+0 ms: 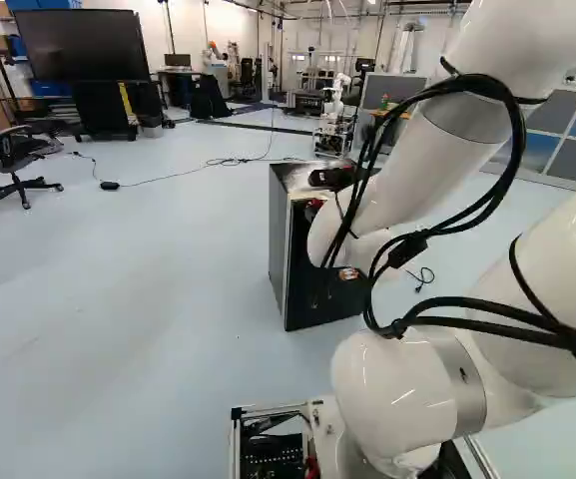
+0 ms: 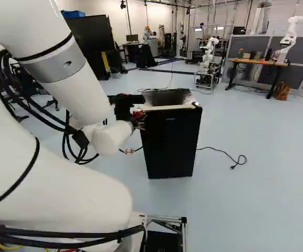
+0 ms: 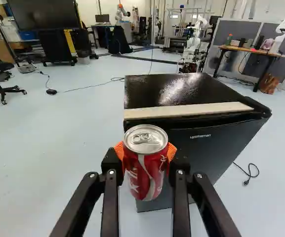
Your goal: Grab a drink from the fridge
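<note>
In the right base view my gripper [image 2: 135, 114] is beside the upper front of the black fridge [image 2: 171, 144]. The red drink can [image 2: 138, 112] shows there at its fingers. The wrist view has the gripper [image 3: 143, 157] shut on the can [image 3: 146, 180], with orange pads pressing it from both sides. The can is upright, its silver top and tab showing. Behind it in that view stands the fridge [image 3: 209, 145], a pale strip along its top front edge. Its door looks closed or nearly so. In the left base view my arm partly covers the fridge [image 1: 280, 239].
A black cable with a plug [image 3: 250, 173] lies on the floor beside the fridge. Farther off are a wooden desk [image 2: 259, 62], an office chair [image 1: 13, 165], a large screen [image 1: 83, 45] and another robot [image 2: 208, 58]. Pale floor extends around the fridge.
</note>
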### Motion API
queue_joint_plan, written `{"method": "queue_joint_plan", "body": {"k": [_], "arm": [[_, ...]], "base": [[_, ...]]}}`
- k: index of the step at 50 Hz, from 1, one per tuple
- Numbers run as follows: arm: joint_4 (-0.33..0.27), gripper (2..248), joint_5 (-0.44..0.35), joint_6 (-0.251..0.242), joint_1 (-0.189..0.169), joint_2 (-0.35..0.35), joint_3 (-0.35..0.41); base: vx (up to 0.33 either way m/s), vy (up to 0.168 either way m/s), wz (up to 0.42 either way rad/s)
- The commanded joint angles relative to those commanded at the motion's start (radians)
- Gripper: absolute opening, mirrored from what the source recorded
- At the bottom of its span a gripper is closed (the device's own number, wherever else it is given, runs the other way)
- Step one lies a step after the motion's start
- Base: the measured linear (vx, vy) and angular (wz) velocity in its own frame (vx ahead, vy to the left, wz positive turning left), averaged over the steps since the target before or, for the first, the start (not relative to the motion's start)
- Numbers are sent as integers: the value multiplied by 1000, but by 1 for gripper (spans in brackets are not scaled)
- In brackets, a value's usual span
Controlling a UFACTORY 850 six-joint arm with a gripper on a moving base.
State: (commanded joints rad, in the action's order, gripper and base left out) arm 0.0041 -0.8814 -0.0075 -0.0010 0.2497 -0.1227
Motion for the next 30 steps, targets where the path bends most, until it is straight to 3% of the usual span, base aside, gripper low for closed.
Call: {"method": "queue_joint_plan", "body": {"k": [30], "arm": [[-4,98,9,8,1,30,35]], "base": [[0,0,0]]}}
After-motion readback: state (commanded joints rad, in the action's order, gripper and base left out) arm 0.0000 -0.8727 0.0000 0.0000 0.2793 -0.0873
